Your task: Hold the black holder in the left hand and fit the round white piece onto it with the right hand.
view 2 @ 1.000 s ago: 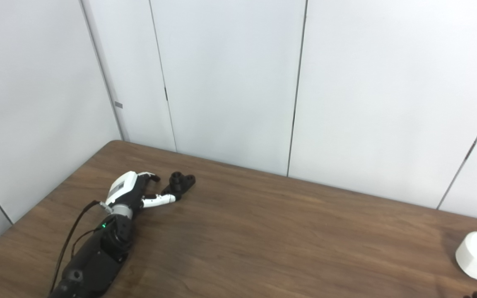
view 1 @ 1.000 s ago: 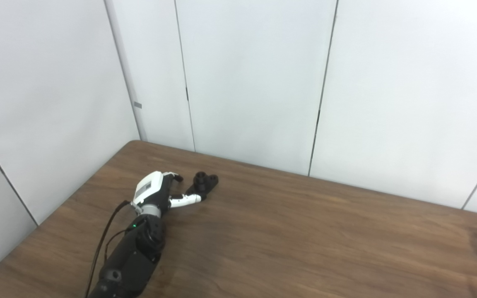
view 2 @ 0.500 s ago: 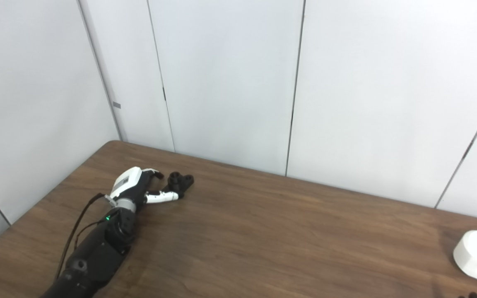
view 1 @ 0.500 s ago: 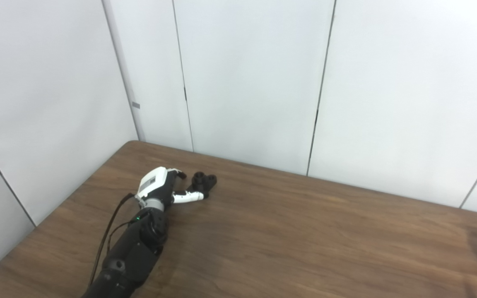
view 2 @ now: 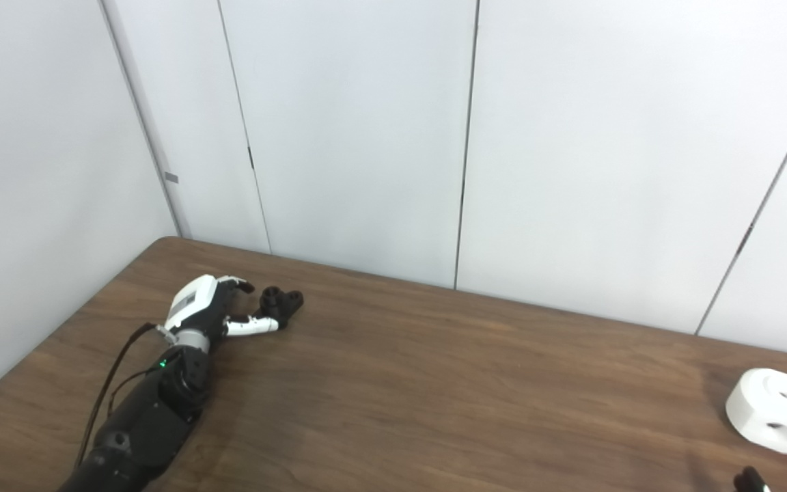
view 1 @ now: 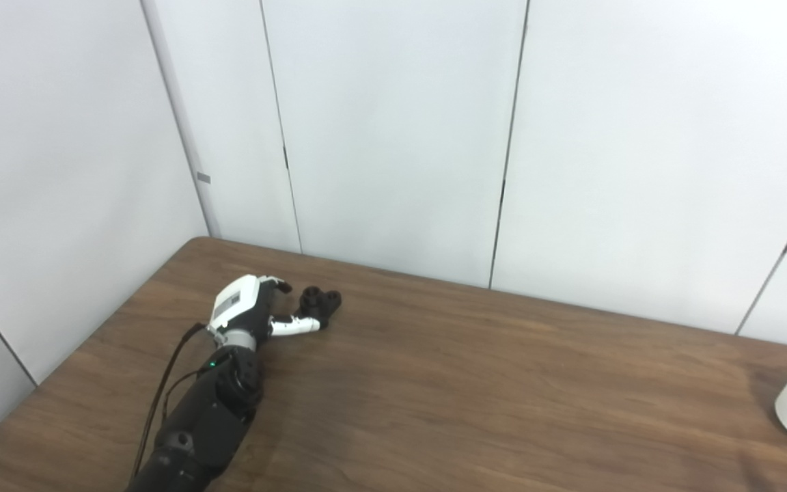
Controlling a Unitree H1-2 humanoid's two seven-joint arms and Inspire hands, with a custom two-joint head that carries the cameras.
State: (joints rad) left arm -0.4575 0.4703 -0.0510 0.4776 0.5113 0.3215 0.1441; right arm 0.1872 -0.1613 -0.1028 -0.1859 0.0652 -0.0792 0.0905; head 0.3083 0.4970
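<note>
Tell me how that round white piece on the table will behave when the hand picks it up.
The round white piece looks rigid, probably moulded plastic. It lies flat, so it likely won't roll. Its smooth rounded wall may slip; its holes could offer the fingers purchase.

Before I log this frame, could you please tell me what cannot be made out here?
- Right hand: cut off by the bottom edge in both views; open or shut unknown.
- Left hand on the black holder: too small to confirm contact.
- Round white piece: clipped by the left eye view's right edge.
</note>
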